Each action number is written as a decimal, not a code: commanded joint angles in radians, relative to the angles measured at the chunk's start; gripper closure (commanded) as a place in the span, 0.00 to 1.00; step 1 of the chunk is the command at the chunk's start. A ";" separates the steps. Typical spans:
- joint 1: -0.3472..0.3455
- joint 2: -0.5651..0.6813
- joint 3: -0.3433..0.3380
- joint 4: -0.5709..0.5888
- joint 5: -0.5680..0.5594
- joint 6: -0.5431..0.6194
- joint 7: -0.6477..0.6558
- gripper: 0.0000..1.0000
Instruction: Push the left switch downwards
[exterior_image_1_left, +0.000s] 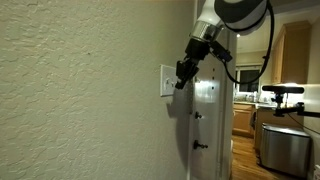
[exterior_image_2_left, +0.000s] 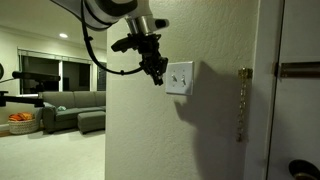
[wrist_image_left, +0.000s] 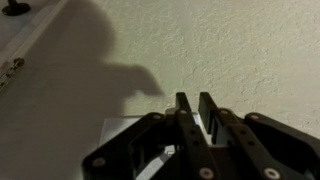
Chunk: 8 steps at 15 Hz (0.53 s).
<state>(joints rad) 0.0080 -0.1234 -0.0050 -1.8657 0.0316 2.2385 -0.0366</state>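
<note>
A white rectangular wall plate (exterior_image_2_left: 179, 77) sits on the textured cream wall, and shows in both exterior views (exterior_image_1_left: 167, 80). The left switch (exterior_image_2_left: 175, 76) is a small white toggle on its left half; its position is too small to tell. My gripper (exterior_image_2_left: 158, 78) hangs just left of the plate, fingertips close to it (exterior_image_1_left: 181, 82). In the wrist view the two dark fingers (wrist_image_left: 195, 98) are together with only a thin gap, holding nothing, and cover most of the plate (wrist_image_left: 125, 135). The switch is hidden there.
A white door (exterior_image_1_left: 210, 120) with small dark fittings stands right beside the plate. Its brass hinge edge (exterior_image_2_left: 243, 100) and a dark handle bar (exterior_image_2_left: 300, 70) show too. A sofa (exterior_image_2_left: 75, 110) and kitchen cabinets (exterior_image_1_left: 290, 55) lie beyond.
</note>
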 joint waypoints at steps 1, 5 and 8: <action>-0.008 0.016 -0.003 0.049 -0.022 0.037 -0.002 0.79; -0.010 0.027 -0.008 0.081 -0.028 0.067 -0.004 0.74; -0.013 0.047 -0.012 0.105 -0.025 0.080 -0.006 0.86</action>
<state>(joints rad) 0.0040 -0.1050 -0.0134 -1.7916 0.0187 2.2890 -0.0367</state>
